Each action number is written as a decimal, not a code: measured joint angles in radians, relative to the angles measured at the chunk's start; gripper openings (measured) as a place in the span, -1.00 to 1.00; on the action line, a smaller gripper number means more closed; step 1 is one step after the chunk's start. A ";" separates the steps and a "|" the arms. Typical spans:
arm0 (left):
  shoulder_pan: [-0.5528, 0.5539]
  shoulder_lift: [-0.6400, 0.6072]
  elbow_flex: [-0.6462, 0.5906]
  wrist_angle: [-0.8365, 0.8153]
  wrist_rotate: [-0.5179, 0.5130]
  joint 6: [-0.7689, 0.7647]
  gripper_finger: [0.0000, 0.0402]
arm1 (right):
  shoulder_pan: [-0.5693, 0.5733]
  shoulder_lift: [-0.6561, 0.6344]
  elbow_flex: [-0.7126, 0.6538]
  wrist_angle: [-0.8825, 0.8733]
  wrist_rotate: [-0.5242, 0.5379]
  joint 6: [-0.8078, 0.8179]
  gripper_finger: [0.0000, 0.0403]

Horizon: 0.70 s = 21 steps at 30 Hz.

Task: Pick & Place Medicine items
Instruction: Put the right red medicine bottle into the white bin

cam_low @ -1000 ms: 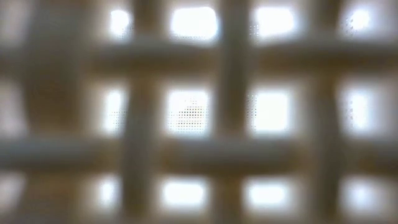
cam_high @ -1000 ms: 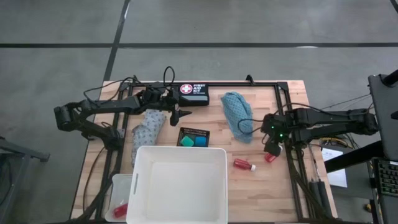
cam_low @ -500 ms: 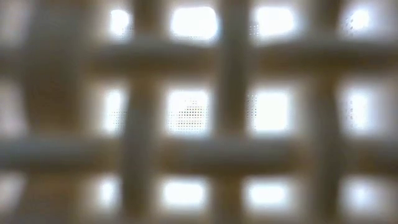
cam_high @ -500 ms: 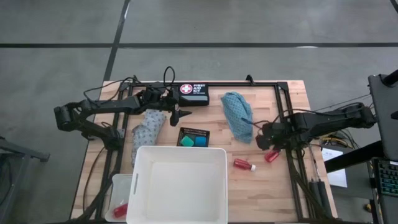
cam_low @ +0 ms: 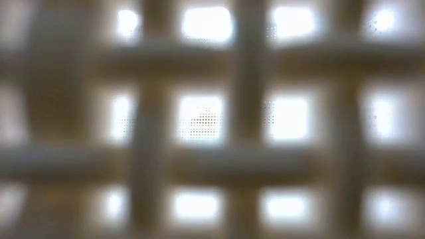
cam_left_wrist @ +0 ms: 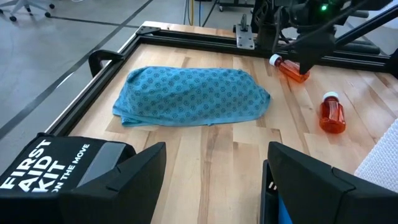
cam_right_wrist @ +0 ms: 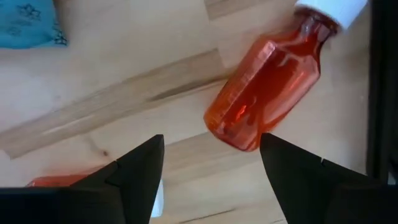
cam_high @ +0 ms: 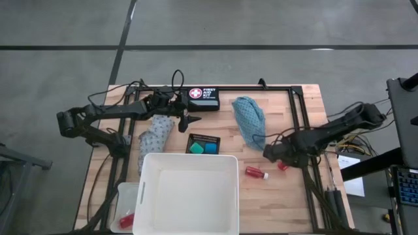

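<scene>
Two small red bottles with white caps lie on their sides on the wood: one [cam_high: 256, 172] right of the big white tub, the other [cam_high: 283, 165] [cam_right_wrist: 264, 81] beside it. My right gripper [cam_high: 272, 155] [cam_right_wrist: 211, 142] points down over them, open, touching nothing. The teal cloth [cam_high: 249, 121] [cam_left_wrist: 193, 96] lies folded at the far right. The grey patterned cloth [cam_high: 155, 134] lies at the left. Blue and green tubs [cam_high: 203, 149] sit in the black mesh tray. My left gripper [cam_high: 187, 121] [cam_left_wrist: 216, 150] hovers open by the first aid kit.
A big white tub [cam_high: 189, 192] fills the near middle. A black first aid kit [cam_high: 204, 98] lies at the far edge. A small clear box [cam_high: 127, 207] at the near left holds a red bottle. A blurred white lattice [cam_low: 212, 119] blocks the low view.
My right gripper has swung toward the table's left and near edge and sunk lower, rolling about its own axis, and now stands over the two red bottles. The bottles and cloths have stayed where they were.
</scene>
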 joint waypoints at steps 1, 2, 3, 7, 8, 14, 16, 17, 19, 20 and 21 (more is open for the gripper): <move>0.000 0.000 0.000 0.000 0.000 0.000 0.42 | 0.012 0.005 0.005 0.000 0.002 0.023 0.28; 0.000 0.000 0.000 0.000 0.000 0.000 0.42 | 0.025 0.010 0.010 -0.005 0.003 0.047 0.26; 0.000 0.000 0.000 0.000 0.000 0.000 0.42 | 0.039 0.014 0.013 -0.016 0.003 0.065 0.25; 0.000 0.000 0.000 0.000 0.000 0.000 0.42 | 0.068 0.037 0.027 -0.098 0.006 0.074 0.19; 0.000 0.000 0.000 0.000 0.000 0.000 0.42 | 0.068 0.046 0.031 -0.124 0.011 0.076 0.18; 0.000 0.000 0.000 -0.003 0.000 0.000 0.42 | 0.068 0.114 0.030 -0.160 0.013 0.081 0.19; 0.000 0.000 0.000 -0.003 0.000 0.000 0.42 | 0.068 0.144 0.029 -0.160 0.010 0.081 0.21; 0.000 0.000 0.000 -0.003 0.000 0.000 0.42 | 0.068 0.160 0.029 -0.160 0.010 0.080 0.22; 0.000 0.000 0.000 -0.003 0.000 0.000 0.42 | 0.068 0.191 0.029 -0.160 0.011 0.080 0.23; 0.000 0.000 0.000 -0.003 0.000 0.000 0.42 | 0.068 0.206 0.029 -0.160 0.011 0.081 0.24; 0.000 0.000 0.000 -0.003 0.000 0.000 0.42 | 0.068 0.222 0.029 -0.159 0.013 0.080 0.24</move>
